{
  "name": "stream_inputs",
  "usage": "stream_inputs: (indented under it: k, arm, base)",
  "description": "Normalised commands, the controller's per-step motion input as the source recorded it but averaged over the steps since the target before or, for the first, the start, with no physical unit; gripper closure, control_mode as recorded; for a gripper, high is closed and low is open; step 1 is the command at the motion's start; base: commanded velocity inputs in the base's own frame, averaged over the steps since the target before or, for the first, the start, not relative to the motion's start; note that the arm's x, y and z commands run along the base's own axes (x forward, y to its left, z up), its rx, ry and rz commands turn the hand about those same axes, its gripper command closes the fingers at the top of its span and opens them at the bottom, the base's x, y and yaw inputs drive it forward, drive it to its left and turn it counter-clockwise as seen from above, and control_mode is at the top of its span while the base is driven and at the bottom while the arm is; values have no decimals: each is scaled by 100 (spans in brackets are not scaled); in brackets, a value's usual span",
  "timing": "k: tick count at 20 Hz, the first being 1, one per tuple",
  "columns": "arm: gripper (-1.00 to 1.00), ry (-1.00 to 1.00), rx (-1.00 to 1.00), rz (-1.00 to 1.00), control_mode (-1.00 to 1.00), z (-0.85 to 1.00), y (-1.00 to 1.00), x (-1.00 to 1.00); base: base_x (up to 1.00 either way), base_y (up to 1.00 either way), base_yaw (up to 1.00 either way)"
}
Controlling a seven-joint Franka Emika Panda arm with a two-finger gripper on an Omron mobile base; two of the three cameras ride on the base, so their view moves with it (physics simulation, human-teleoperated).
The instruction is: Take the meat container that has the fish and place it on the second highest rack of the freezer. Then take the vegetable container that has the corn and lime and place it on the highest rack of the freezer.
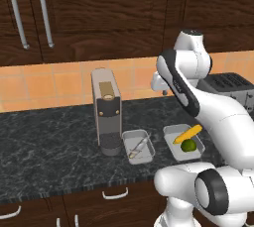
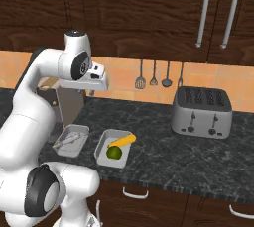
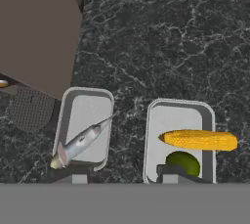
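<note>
Grey trays sit side by side on the counter [image 3: 161, 47]: the fish [image 3: 78, 142] in the left, corn [image 3: 200, 140] and lime [image 3: 183, 162] right. The gripper [image 3: 124, 171] hovers above, parted, empty; descending between them could snag the wrong tray.

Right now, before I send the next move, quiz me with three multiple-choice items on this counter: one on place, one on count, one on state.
1. The fish tray sits
A. beside the coffee machine
B. on top of the toaster
C. inside a drawer

2. How many items lie in the vegetable tray?
A. one
B. two
C. four

3. The fish is
A. hanging from the pincer
B. lying in its tray on the counter
C. on the floor

Answers: 1 A, the tray rests next to the machine's base. 2 B, the corn and the lime. 3 B, the pincer hovers above both trays, holding nothing.
</note>
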Motion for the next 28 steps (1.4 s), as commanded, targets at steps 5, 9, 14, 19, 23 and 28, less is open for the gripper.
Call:
stream_inputs:
  k: [5, 9, 14, 19, 23, 28]
  arm:
    - [-100, 5, -6, 28, -100, -43, 11, -67]
    - [-100, 18, -11, 75, -100, -64, 98, -66]
    - [-100, 4, -2, 34, -100, -54, 21, 30]
    - [-100, 12, -3, 27, -100, -96, 17, 60]
    - [-100, 20, 0, 10, -100, -96, 41, -16]
    - [-100, 9, 0, 1, -100, -78, 9, -23]
  base:
    - [0, 0, 0]
    - [0, 0, 0]
    - [0, 0, 0]
    - [0, 0, 0]
    - [0, 0, 0]
    - [0, 0, 0]
